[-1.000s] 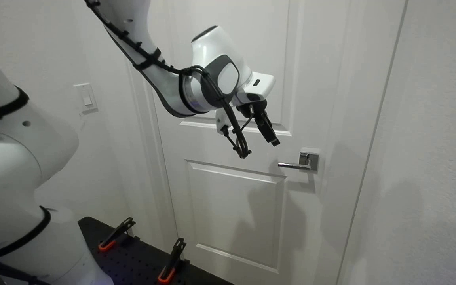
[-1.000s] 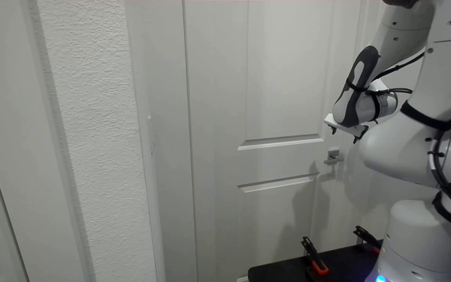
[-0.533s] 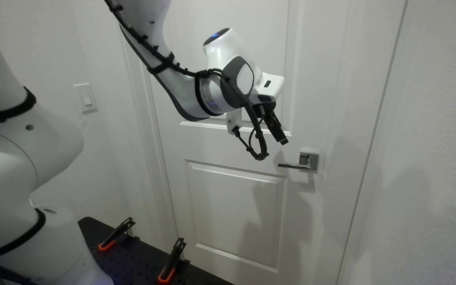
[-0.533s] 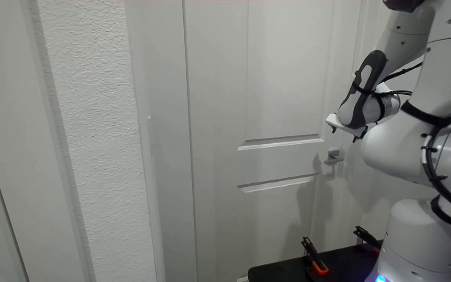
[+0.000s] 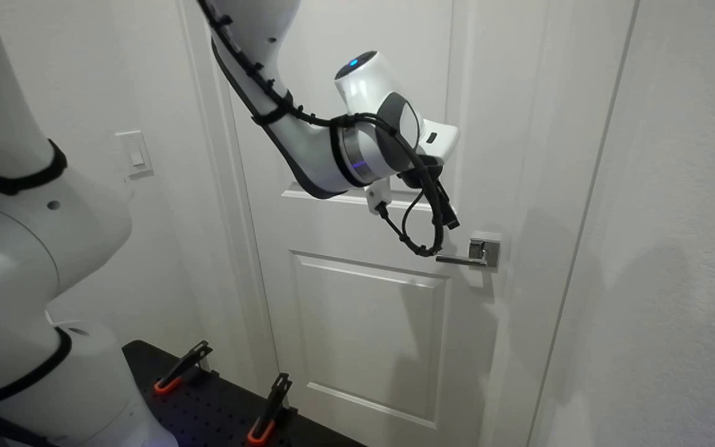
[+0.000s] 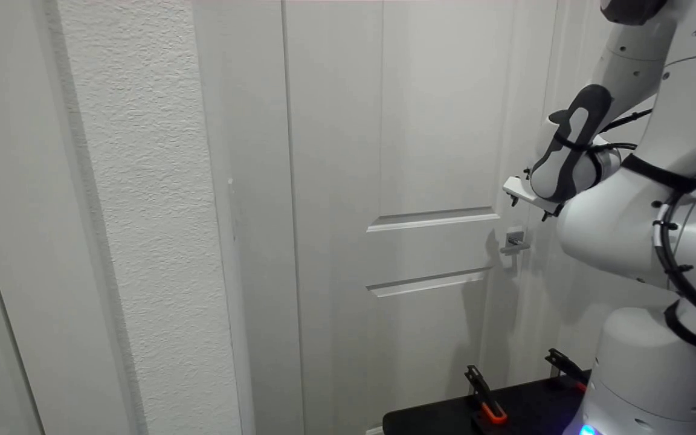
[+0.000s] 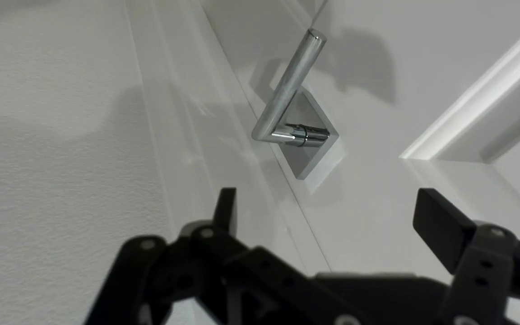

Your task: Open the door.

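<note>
Door (image 5: 367,341) closed, in front of the arm (image 5: 314,155). End effector (image 7: 327,192) spread wide, nothing in it; lever handle (image 7: 289,85) beyond, off-centre in the gap. Risk: going straight in, one jaw may hit the lever handle, or a partial grip slips off its smooth metal. Cable loop (image 5: 437,223) could snag it too; depth hard to judge in an exterior view.

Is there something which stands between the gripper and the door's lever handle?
Nothing visible does. In the wrist view, the lever handle on the door shows whole ahead of the open gripper, with no object between. In an exterior view, the black cable loop appears close to the handle's tip, but depth is unclear.
</note>
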Tool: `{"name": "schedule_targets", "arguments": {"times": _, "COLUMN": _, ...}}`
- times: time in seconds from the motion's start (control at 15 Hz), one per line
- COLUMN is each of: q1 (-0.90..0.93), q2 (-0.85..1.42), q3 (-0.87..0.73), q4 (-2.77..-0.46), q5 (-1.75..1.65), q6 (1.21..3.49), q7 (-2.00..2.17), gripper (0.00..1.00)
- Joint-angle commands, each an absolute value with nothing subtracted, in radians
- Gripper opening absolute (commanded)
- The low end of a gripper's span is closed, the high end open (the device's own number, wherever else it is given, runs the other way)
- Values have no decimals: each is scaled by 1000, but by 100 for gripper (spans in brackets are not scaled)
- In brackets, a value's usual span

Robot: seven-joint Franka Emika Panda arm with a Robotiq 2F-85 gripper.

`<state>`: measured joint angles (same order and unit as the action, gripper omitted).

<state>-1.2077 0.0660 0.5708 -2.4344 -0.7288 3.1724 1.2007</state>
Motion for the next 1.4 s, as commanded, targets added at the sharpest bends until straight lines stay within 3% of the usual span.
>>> {"name": "schedule_targets", "arguments": {"times": 0.0, "q1": -1149, "q2": 146, "q3": 493, "q4": -2363, "q5": -848, "q6": 3169, "q7": 1313, "gripper": 100}}
{"name": "schedule_targets", "arguments": {"times": 0.87, "q1": -604, "q2": 484, "q3": 7, "q4": -2006, "q5": -1345, "q6": 3175, "q7": 1906, "gripper": 100}}
{"name": "schedule_targets", "arguments": {"times": 1.33, "q1": -481, "q2": 564, "q3": -113, "q4": -1915, "q5": -1582, "q6": 3160, "q7": 2213, "gripper": 100}}
